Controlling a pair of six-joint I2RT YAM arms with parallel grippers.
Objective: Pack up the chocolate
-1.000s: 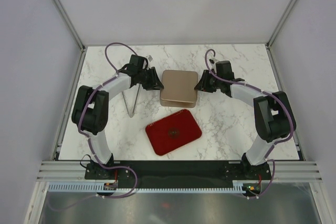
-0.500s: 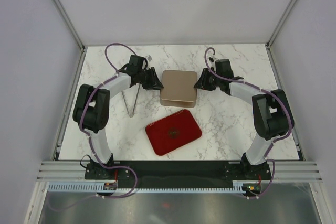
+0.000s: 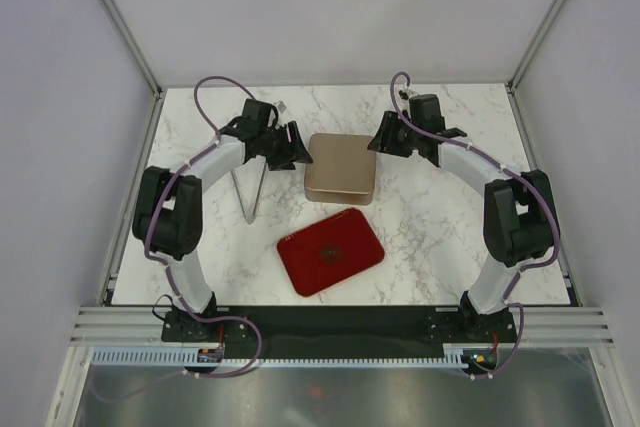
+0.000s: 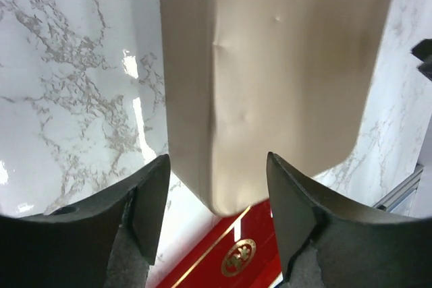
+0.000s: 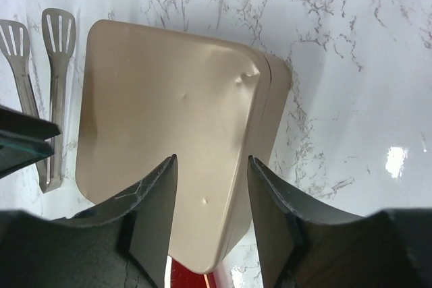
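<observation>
Marble desk [image 3: 430,237] bears the shut gold box [image 3: 340,167], just released: left gripper [image 4: 217,160] and right gripper [image 5: 212,160] have spread apart, so packing looks done.

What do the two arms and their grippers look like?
The left arm and right arm have white links and black joints. A thin purple cable runs along each, looping at the wrist. The left gripper and right gripper are black, with two broad tapering fingers.

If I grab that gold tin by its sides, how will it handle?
The gold tin looks like thin metal: small dents suggest it flexes under a squeeze. Its glossy sides seem slippery, and on the marble table it would probably slide, not tip.
</observation>
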